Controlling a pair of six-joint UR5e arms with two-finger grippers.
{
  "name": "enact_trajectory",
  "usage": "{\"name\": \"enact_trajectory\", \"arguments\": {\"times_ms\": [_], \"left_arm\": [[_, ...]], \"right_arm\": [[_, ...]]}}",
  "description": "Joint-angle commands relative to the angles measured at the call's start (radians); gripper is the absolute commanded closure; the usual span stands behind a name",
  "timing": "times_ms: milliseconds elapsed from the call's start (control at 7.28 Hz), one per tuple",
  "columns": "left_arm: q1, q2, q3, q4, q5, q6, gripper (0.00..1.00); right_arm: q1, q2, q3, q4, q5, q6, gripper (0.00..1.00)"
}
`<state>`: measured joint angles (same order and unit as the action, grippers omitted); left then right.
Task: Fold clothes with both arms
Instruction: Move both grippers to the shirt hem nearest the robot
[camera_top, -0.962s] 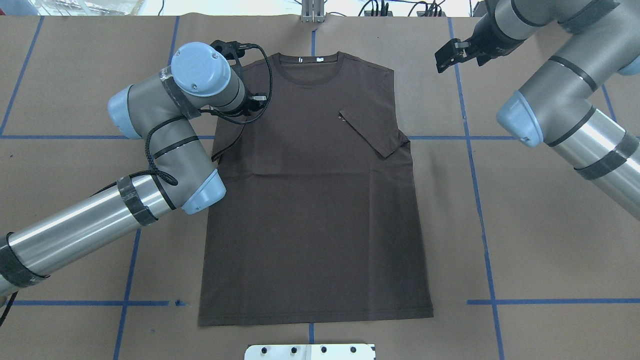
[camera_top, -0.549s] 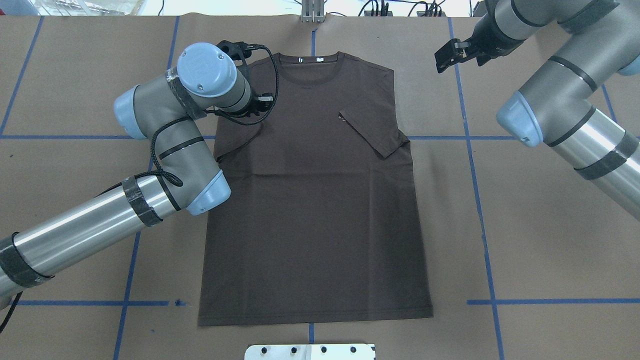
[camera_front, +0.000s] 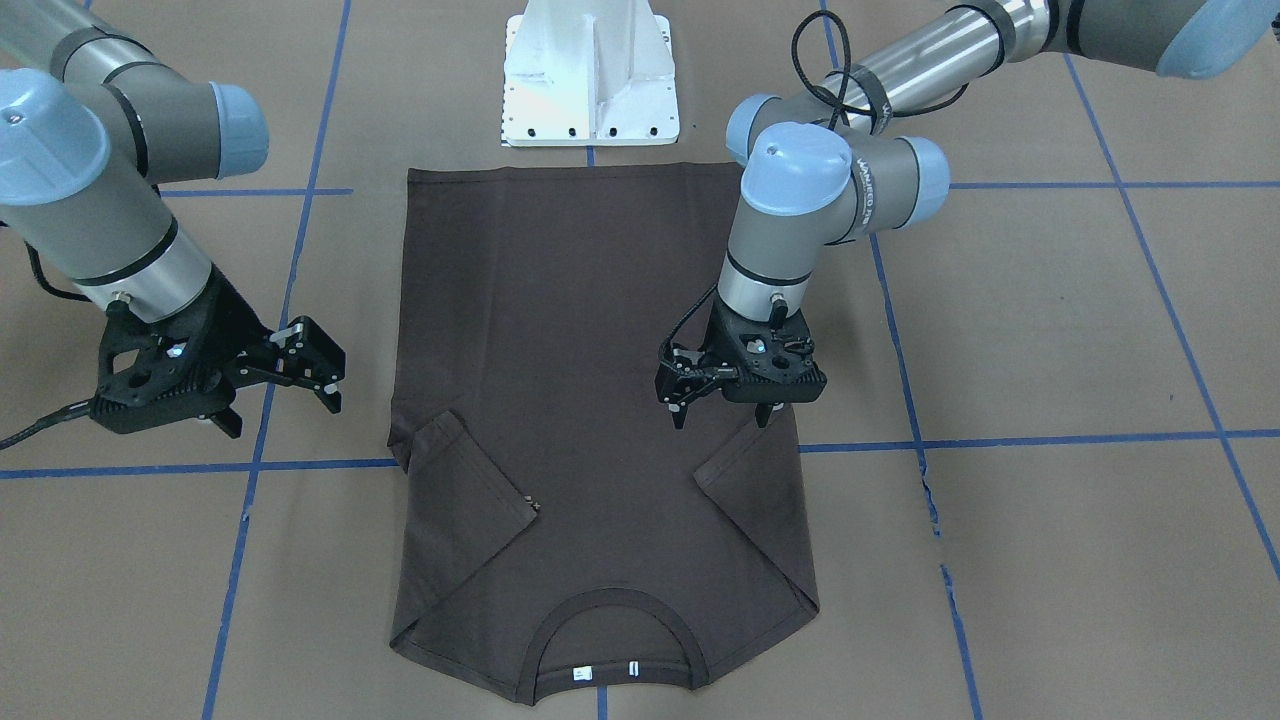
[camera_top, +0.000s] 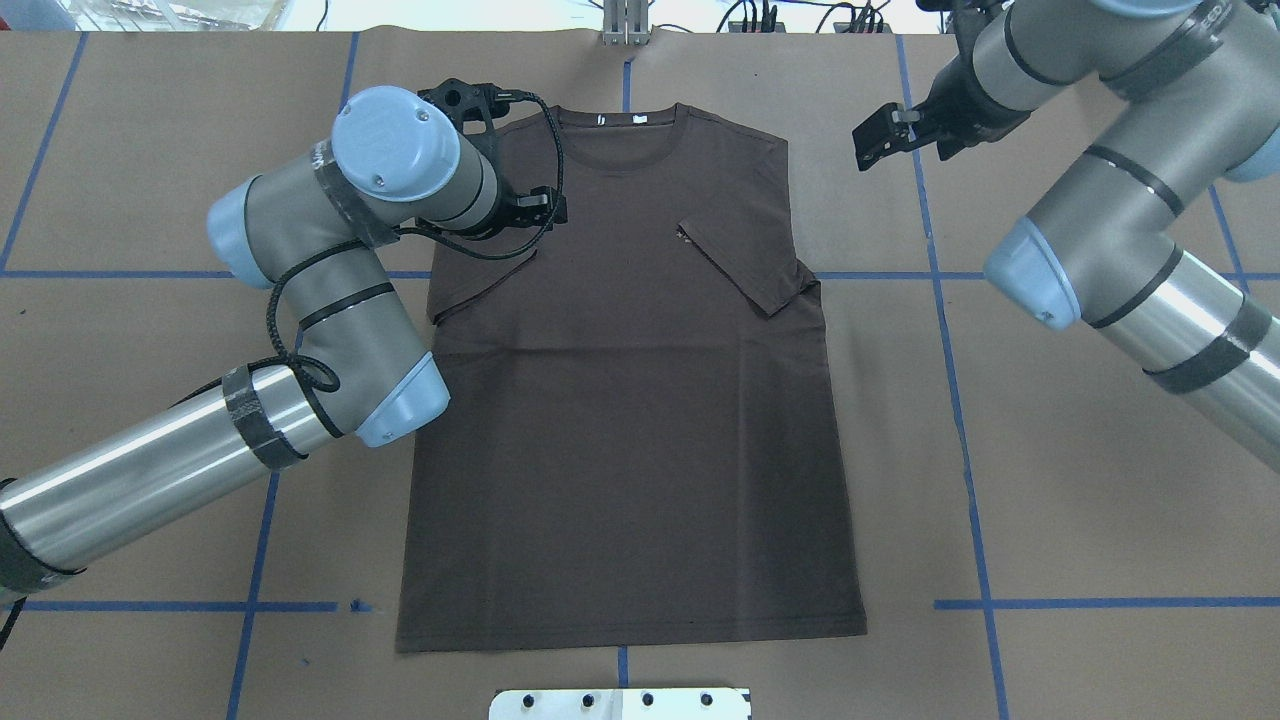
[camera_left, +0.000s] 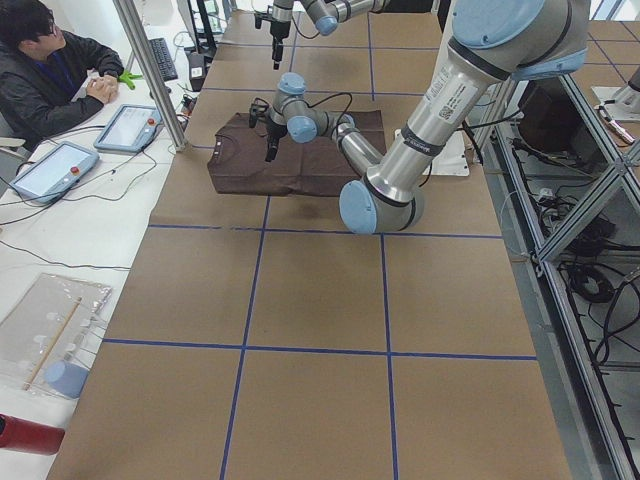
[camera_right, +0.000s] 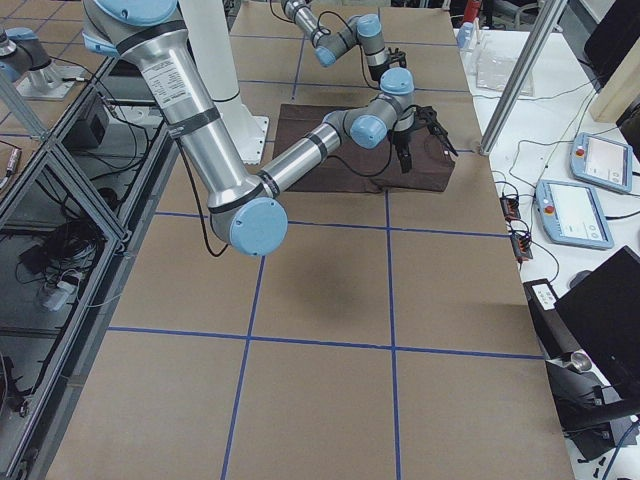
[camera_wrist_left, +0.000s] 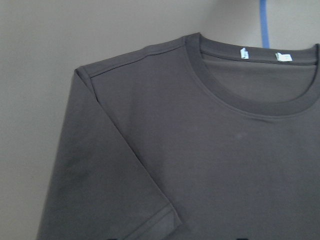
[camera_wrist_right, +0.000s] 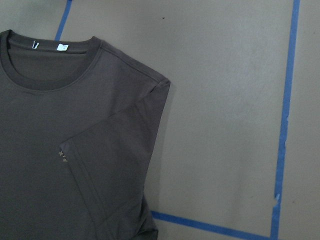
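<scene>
The dark brown T-shirt (camera_top: 640, 420) lies flat on the brown table, collar (camera_front: 610, 600) away from the robot's base. Both sleeves are folded in over the chest: the left sleeve (camera_front: 745, 480) and the right sleeve (camera_front: 465, 480). My left gripper (camera_front: 720, 415) hangs open just above the left sleeve's hem, holding nothing. My right gripper (camera_front: 282, 415) is open and empty off the shirt's edge, beside the right shoulder. The left wrist view looks down on the shirt's shoulder (camera_wrist_left: 200, 165). The right wrist view shows the folded right sleeve (camera_wrist_right: 115, 150).
The white pedestal base (camera_front: 590, 75) stands at the shirt's hem end. Blue tape lines (camera_top: 950, 350) cross the brown table cover. A seated person (camera_left: 50, 70) with tablets (camera_left: 130, 125) is at a side desk beyond the collar end.
The left wrist has drawn back a little toward the left, uncovering the folded left sleeve lying on the chest. The right gripper has shifted slightly toward the shirt.
</scene>
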<state>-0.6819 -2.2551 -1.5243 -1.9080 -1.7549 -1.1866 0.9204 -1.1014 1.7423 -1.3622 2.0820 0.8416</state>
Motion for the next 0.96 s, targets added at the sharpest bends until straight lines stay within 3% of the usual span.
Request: {"name": "enact_trajectory", "arguments": {"times_ms": [0, 137, 412, 687, 824], "left_arm": [[0.050, 0.121, -0.172, 0.000, -0.006, -0.007, 0.00], [0.092, 0.164, -0.219, -0.002, 0.000, -0.011, 0.00], [0.168, 0.236, -0.319, -0.002, -0.003, -0.040, 0.00], [0.307, 0.384, -0.475, -0.003, 0.044, -0.192, 0.00], [0.396, 0.449, -0.517, -0.003, 0.116, -0.293, 0.00]], "right_arm": [[-0.191, -0.131, 0.219, 0.005, -0.152, 0.257, 0.00], [-0.328, -0.176, 0.293, 0.005, -0.309, 0.389, 0.00], [-0.562, -0.262, 0.394, 0.005, -0.515, 0.599, 0.00], [-0.746, -0.397, 0.509, 0.006, -0.639, 0.727, 0.01], [-0.831, -0.411, 0.526, 0.006, -0.724, 0.781, 0.04]]}}
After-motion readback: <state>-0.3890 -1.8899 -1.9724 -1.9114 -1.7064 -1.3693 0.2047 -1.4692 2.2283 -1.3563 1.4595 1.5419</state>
